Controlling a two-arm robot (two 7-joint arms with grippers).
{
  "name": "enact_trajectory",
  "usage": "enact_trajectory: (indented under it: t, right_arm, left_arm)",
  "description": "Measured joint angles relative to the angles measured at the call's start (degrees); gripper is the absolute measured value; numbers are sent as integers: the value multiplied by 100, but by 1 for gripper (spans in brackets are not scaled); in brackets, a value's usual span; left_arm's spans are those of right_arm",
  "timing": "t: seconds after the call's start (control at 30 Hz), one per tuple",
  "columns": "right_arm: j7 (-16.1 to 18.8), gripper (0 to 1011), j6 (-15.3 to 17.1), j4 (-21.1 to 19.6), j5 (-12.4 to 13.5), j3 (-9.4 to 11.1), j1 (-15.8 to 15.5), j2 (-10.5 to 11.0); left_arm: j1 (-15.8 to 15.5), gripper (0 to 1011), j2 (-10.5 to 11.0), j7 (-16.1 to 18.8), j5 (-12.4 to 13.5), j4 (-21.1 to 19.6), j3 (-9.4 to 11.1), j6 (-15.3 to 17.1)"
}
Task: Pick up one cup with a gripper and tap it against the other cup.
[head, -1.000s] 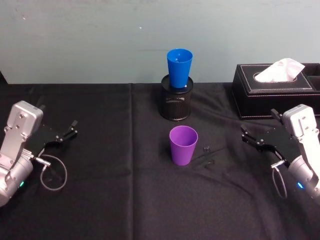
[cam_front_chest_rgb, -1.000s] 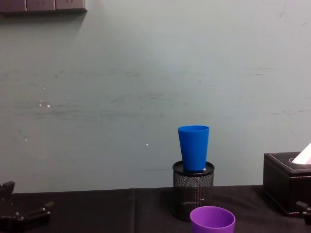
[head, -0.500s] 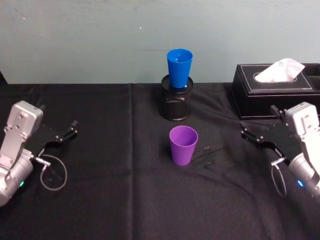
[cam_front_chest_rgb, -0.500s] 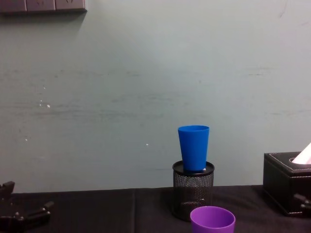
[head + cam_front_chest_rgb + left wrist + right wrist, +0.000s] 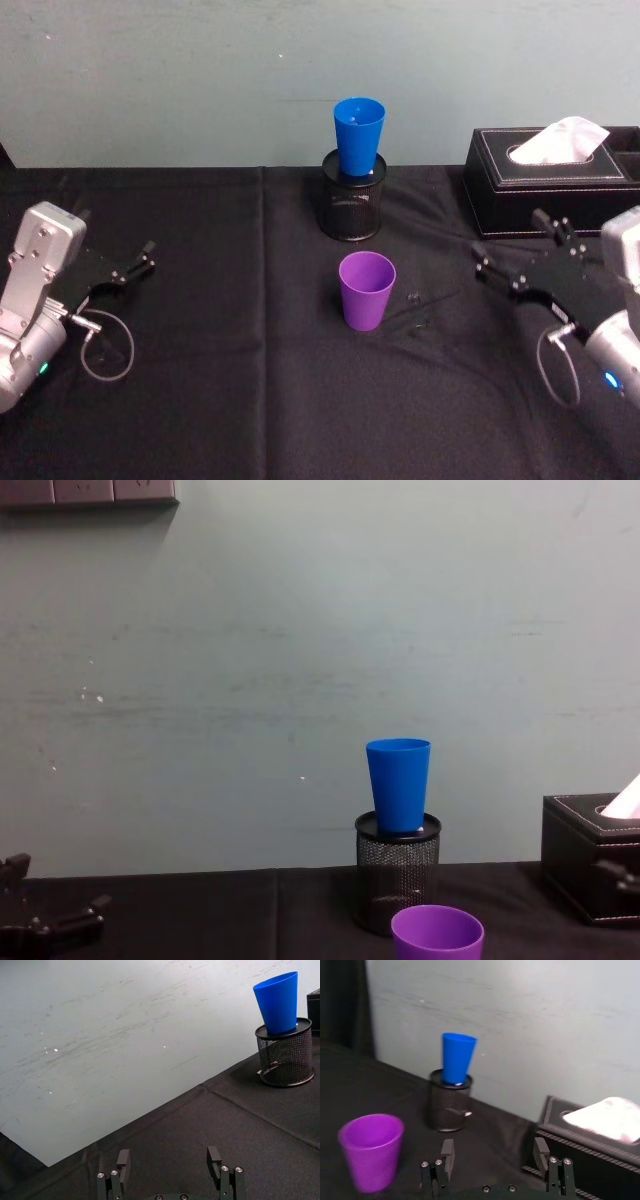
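Black cloth covers our bench [image 5: 250, 400], with a pale wall behind. We see the purple cup [image 5: 366, 290] upright on the cloth, mouth up. Just behind the purple cup, the blue cup [image 5: 358, 135] stands upright on top of a mesh holder [image 5: 352, 208]. Our right gripper [image 5: 509, 238] is to the right of the purple cup, well apart from it, jaws spread wide and empty. Our left gripper [image 5: 168, 1155] sits far to the left of the purple cup, jaws likewise apart, holding nothing.
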Motion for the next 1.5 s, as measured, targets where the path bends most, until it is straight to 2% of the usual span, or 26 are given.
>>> enact_trajectory:
  t: [0.1,0.13,0.2,0.27,0.37,0.5,0.8,1.23,1.5]
  right_arm:
    - [348,1003,-41,-57,251,30,-168,69]
    - [558,1003,-77,-64,363,24,-234,99]
    - [775,1003,-112,-62,447,-9,-277,115]
    - [1062,1003,-150,-26,507,-96,-302,117]
    - [1265,1003,-173,30,524,-173,-298,82]
    - [1559,1003,-172,205,501,-337,-184,-91]
    - [1895,1003,-76,732,367,-525,264,-531]
    - [2176,1003,-19,1412,130,-627,827,-1038]
    - [2257,1003,-33,1719,13,-627,1047,-1282]
  left_arm:
    - [0,1000,0,0,0,0,0,0]
    - [-1,1000,0,0,0,0,0,0]
    - [0,1000,0,0,0,0,0,0]
    - [0,1000,0,0,0,0,0,0]
    - [-1,1000,0,0,0,0,0,0]
    - [0,1000,0,0,0,0,0,0]
    - [0,1000,0,0,0,0,0,0]
    - [0,1000,0,0,0,0,0,0]
    - [0,1000,0,0,0,0,0,0]
